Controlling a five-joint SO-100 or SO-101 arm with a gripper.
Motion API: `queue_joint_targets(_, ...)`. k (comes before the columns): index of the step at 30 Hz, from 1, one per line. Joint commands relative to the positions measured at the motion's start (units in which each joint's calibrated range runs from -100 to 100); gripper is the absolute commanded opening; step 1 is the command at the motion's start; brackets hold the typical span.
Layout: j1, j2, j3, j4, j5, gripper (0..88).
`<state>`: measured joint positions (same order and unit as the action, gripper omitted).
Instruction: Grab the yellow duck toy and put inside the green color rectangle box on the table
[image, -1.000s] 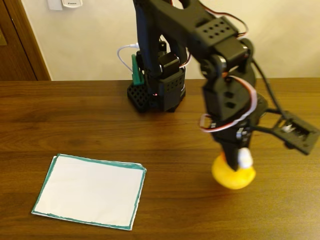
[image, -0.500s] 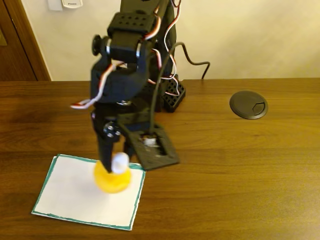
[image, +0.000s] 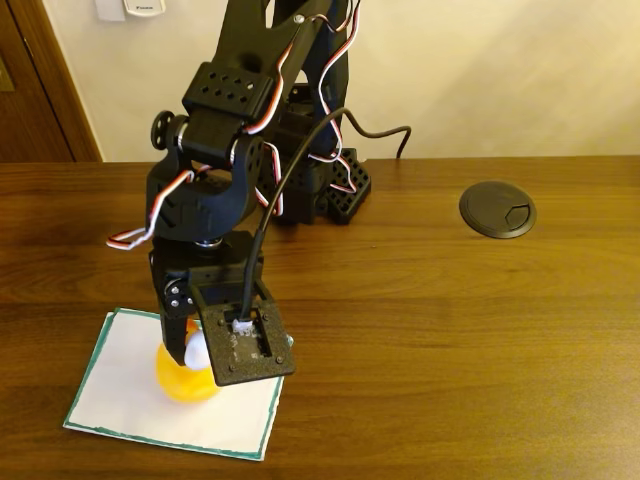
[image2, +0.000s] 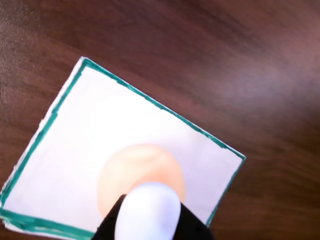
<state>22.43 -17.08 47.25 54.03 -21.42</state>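
Observation:
The yellow duck toy (image: 180, 380) is clamped in my gripper (image: 186, 348), which is shut on it just over the left-middle of the green-bordered white sheet (image: 110, 395). Whether the duck touches the paper I cannot tell. Its white head patch (image: 196, 350) peeks out beside the black wrist camera mount (image: 245, 340). In the wrist view the duck (image2: 137, 170) looks pale orange over the sheet (image2: 125, 120), with the white patch (image2: 150, 212) between my dark fingers (image2: 111, 227) at the bottom edge.
A round black cable grommet (image: 497, 208) is set into the dark wood table (image: 450, 350) at the right. The arm's base (image: 335, 190) stands at the back near the wall. A wooden door frame (image: 45, 80) is at the far left.
The arm swung from the right side of the table to the left with the duck held, and has now come lower and further left over the sheet.

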Motion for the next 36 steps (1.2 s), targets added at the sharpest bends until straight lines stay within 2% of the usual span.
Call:
queue_joint_targets(1, 0.5, 0.4, 1.5, -2.7, -0.3, 0.2)
queue_joint_targets(2, 0.7, 0.0, 2.3, -3.0, -0.4, 0.8)
queue_joint_targets(5, 0.7, -2.7, 3.4, -2.3, -0.4, 23.5)
queue_joint_targets(6, 0.7, -3.7, 3.5, -1.7, -0.4, 25.5)
queue_joint_targets(7, 0.6, -4.3, 3.5, -1.2, -0.4, 31.2)
queue_joint_targets(13, -1.9, -10.8, 3.6, 3.2, -1.5, 36.5)
queue_joint_targets(17, -8.4, -22.5, 3.7, 10.7, -3.7, 36.0)
queue_joint_targets(21, -18.6, -31.9, 5.2, 14.8, -7.8, 23.7)
queue_joint_targets(26, -31.1, -32.9, 12.8, 9.9, -14.8, 2.4)
queue_joint_targets(28, -33.7, -33.4, 16.2, 8.7, -17.0, 0.3)
queue_joint_targets(31, -30.5, -44.5, 25.4, 11.2, -18.9, 0.3)
queue_joint_targets(36, -23.1, -67.3, 37.5, 21.6, -19.8, 0.3)
